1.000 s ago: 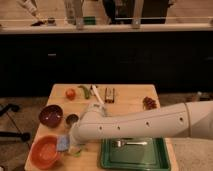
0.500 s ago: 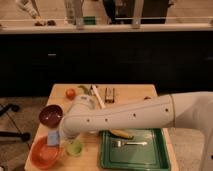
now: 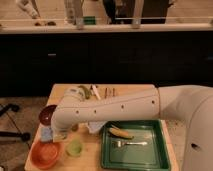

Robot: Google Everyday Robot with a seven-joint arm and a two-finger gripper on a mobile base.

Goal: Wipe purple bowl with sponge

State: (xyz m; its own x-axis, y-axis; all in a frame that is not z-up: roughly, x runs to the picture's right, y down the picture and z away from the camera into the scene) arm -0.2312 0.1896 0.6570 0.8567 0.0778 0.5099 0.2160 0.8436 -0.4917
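Two jaws clamped on the sponge (image 3: 46,134); my gripper (image 3: 58,134) hangs between the purple bowl (image 3: 46,114) and the orange bowl (image 3: 45,154), arm (image 3: 120,107) stretched across the table (image 3: 132,90).

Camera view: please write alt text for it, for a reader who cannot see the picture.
A white robot arm reaches from the right over a wooden table, its closed gripper down at the pale blue sponge, just in front of the purple bowl. An orange bowl and a green tray lie nearer the camera.
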